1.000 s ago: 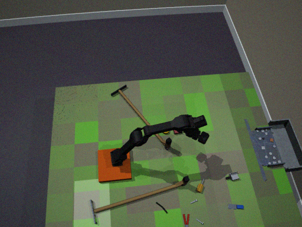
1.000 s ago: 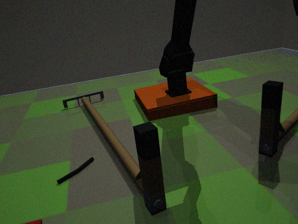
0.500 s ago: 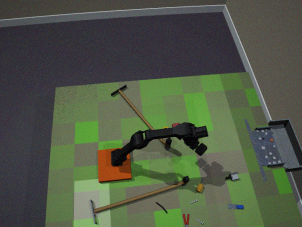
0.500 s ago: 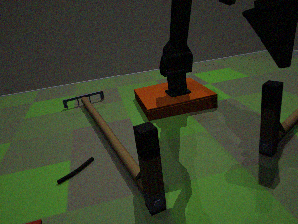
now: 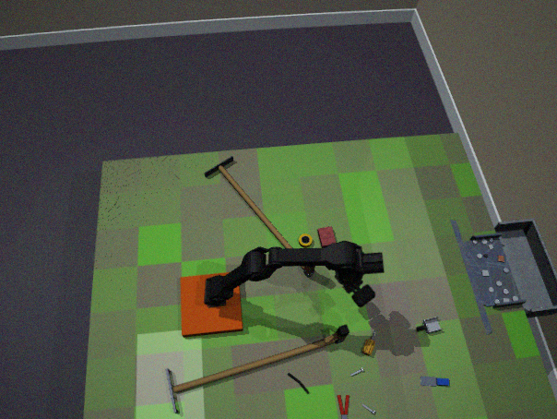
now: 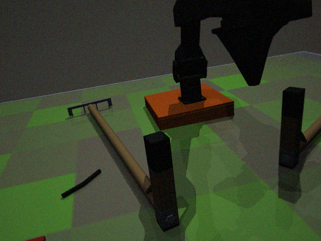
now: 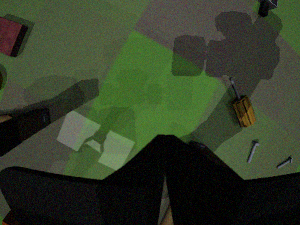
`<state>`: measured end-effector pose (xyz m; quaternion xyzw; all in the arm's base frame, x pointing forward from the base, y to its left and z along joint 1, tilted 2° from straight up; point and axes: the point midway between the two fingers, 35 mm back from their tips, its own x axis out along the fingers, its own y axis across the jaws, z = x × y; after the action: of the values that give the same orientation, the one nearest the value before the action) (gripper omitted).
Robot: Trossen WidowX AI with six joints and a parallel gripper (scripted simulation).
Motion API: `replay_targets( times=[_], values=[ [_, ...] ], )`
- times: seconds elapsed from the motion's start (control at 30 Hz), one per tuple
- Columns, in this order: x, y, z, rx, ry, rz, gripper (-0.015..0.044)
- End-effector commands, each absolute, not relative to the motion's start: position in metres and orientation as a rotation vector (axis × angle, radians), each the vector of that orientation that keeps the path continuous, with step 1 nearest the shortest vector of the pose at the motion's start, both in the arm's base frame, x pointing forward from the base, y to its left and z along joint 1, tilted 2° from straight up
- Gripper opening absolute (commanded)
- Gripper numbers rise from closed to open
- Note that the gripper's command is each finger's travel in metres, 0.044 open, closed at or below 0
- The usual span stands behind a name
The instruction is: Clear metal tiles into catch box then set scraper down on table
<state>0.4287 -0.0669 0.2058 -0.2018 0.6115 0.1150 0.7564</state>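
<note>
My gripper (image 5: 349,278) (image 6: 253,80) (image 7: 165,143) is pinched shut with nothing in it, up above the middle of the table (image 5: 281,175) (image 6: 40,148) (image 7: 125,64). Two long sticks lie on either side of it. In the top view, the one with the gray head (image 5: 171,392) (image 6: 90,104) reaches toward the bottom left corner, and the one with the black head (image 5: 219,167) points at the top edge. I can't tell which is the scraper. A red block (image 5: 326,235) (image 7: 11,36) sits beside a yellow ring (image 5: 301,241). Out by the right edge, little tiles (image 5: 485,273) are on the gray plate (image 5: 475,281), next to the box (image 5: 544,260). One tile is orange.
</note>
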Motion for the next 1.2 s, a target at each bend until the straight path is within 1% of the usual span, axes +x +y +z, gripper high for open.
replay_targets(
  times=[0.0,0.6,1.17],
  values=[
    [0.421,-0.078,0.203,-0.387,1.368,0.223,0.0000],
    [0.383,-0.121,0.193,-0.175,1.517,0.095,0.0000],
    [0.386,-0.123,0.170,-0.171,1.525,0.096,0.0000]
  ],
)
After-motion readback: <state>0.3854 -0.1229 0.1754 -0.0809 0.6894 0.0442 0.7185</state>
